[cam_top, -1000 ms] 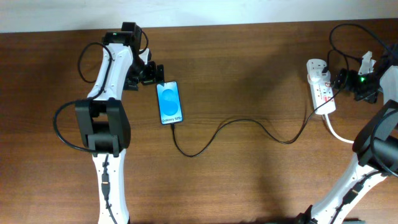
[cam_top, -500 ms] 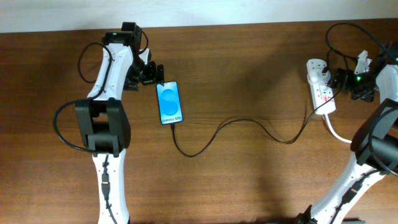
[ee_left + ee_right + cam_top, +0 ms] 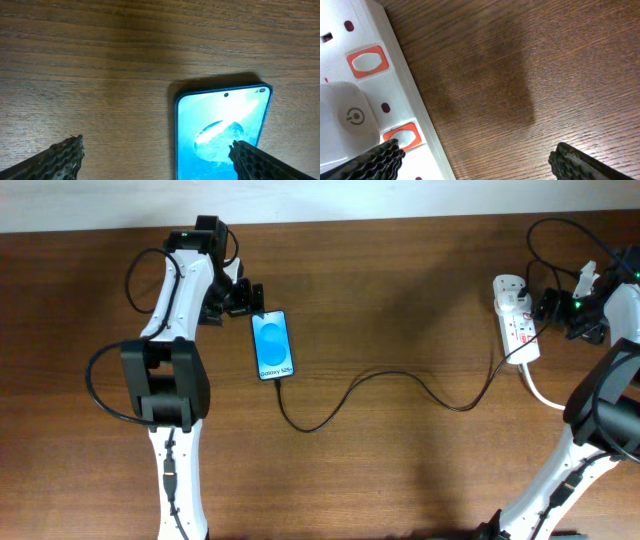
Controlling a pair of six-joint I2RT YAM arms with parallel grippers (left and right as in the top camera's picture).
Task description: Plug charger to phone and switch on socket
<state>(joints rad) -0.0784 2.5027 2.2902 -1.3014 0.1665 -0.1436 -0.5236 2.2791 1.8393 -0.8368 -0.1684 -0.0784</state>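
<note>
The phone (image 3: pixel 273 345) lies flat on the wooden table, blue screen lit; it also shows in the left wrist view (image 3: pixel 220 135). The thin black charger cable (image 3: pixel 400 380) runs from the phone's bottom end across the table to the white socket strip (image 3: pixel 517 315) at the right. My left gripper (image 3: pixel 246 298) is open, empty, hovering at the phone's top end, fingers (image 3: pixel 155 157) spread wide. My right gripper (image 3: pixel 553 308) is open beside the strip's right edge; its left finger (image 3: pixel 475 160) is by an orange switch (image 3: pixel 402 136). A white adapter (image 3: pixel 347 115) sits in the strip (image 3: pixel 380 100).
A thick white cord (image 3: pixel 545 395) leaves the strip toward the right arm's base. Robot cables loop near both arms (image 3: pixel 110 380). The table's back edge meets a pale wall (image 3: pixel 350 200).
The right gripper shifted slightly near the strip's right side. The left arm, phone and cable have not moved.
</note>
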